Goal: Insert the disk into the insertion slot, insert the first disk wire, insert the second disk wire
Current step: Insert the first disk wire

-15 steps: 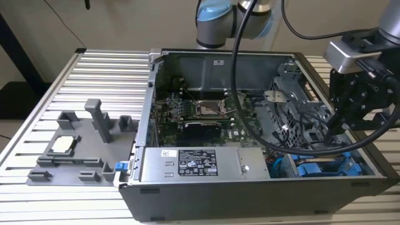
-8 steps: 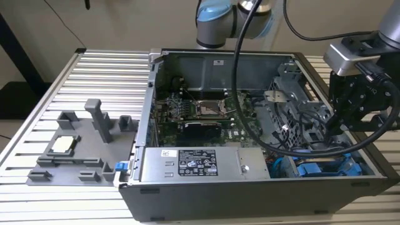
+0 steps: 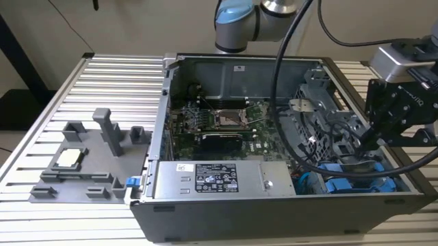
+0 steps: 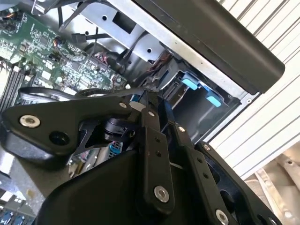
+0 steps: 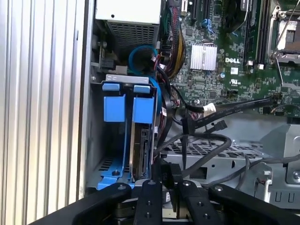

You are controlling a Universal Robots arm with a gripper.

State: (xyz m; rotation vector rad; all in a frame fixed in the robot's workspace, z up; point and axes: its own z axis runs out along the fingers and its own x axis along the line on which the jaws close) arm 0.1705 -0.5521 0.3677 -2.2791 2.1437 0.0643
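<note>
Where the slot [image 5: 99, 140] opens, blue-framed disk [image 5: 140, 146] (silver-grey edge).

Green motherboard [image 5: 234, 70], grey power-supply box [image 3: 219, 179], slatted metal table [image 3: 116, 82]

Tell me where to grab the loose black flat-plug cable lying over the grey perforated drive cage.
Probably the black flat plug itself, not the cord: it is the rigid, flat-sided part, lying free over the grey perforated drive cage. Come from the case's open side, where the gripper hangs, and pinch its two broad faces; other black cables crowd close beside it.
</note>
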